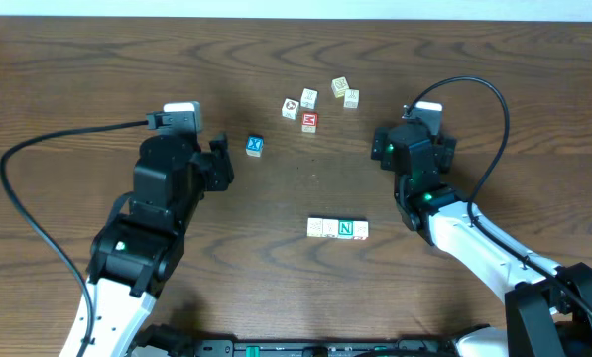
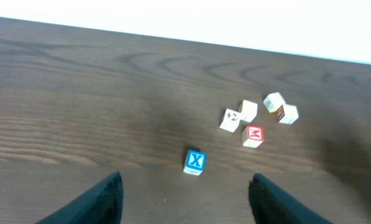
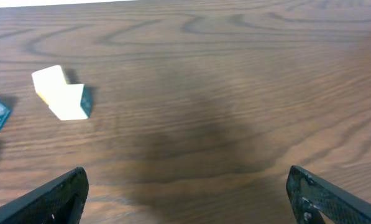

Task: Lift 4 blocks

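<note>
Overhead view is showing the row of 4 blocks (image 1: 337,229) lying on the table (image 1: 296,188), touching side by side. The row is sitting apart from both grippers: off to the right of the left gripper (image 2: 185,190), and behind and to the left of the right gripper (image 3: 185,186). Both sets of jaws are standing wide apart, holding nothing. A blue cube (image 2: 195,162) is sitting just ahead of the left fingers (image 2: 104,199). 5 loose cubes (image 2: 248,110) are lying farther ahead to their right.
</note>
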`<action>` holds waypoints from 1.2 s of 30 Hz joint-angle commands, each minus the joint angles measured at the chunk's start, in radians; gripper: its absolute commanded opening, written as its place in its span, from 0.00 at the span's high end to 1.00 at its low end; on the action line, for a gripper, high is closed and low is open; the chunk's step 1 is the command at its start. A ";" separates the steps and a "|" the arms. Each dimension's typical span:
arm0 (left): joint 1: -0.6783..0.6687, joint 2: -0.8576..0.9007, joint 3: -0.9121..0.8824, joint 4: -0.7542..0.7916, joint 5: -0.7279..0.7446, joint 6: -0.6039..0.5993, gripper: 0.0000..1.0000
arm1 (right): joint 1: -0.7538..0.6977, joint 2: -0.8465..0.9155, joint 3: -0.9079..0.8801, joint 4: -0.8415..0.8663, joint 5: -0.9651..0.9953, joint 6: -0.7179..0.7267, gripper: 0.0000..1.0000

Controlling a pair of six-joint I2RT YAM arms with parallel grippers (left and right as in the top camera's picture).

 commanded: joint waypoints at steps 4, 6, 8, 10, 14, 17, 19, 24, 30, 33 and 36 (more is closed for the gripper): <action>0.005 -0.038 0.026 -0.005 -0.013 0.017 0.30 | -0.017 0.003 0.003 -0.036 0.031 -0.004 0.01; 0.005 -0.040 0.026 -0.008 -0.013 0.017 0.30 | -0.015 0.003 0.003 -0.053 0.031 -0.004 0.01; 0.005 -0.040 0.026 -0.011 -0.013 0.017 0.29 | -0.015 0.003 0.003 -0.061 0.031 -0.004 0.01; 0.004 -0.040 0.026 -0.010 -0.013 0.017 0.29 | -0.015 0.003 0.003 -0.072 0.031 -0.004 0.01; 0.004 -0.040 0.026 -0.011 -0.013 0.017 0.28 | -0.015 0.003 0.003 -0.080 0.031 -0.004 0.01; 0.004 -0.040 0.026 -0.011 -0.012 0.017 0.28 | -0.015 0.003 0.003 -0.087 0.031 -0.004 0.01; 0.004 -0.040 0.025 -0.011 -0.012 0.017 0.28 | -0.015 0.003 0.003 -0.087 0.031 -0.004 0.01; 0.005 -0.035 0.025 -0.036 -0.013 0.017 0.28 | -0.015 0.003 0.003 -0.087 0.031 -0.004 0.01; 0.011 0.000 0.025 0.122 -0.045 0.068 0.28 | -0.014 0.003 0.003 -0.087 0.031 -0.004 0.01; 0.024 0.013 0.025 0.198 -0.013 0.140 0.28 | -0.014 0.003 0.003 -0.088 0.031 -0.004 0.01; 0.038 0.003 0.022 0.263 0.040 0.192 0.28 | -0.014 0.003 0.003 -0.088 0.031 -0.004 0.01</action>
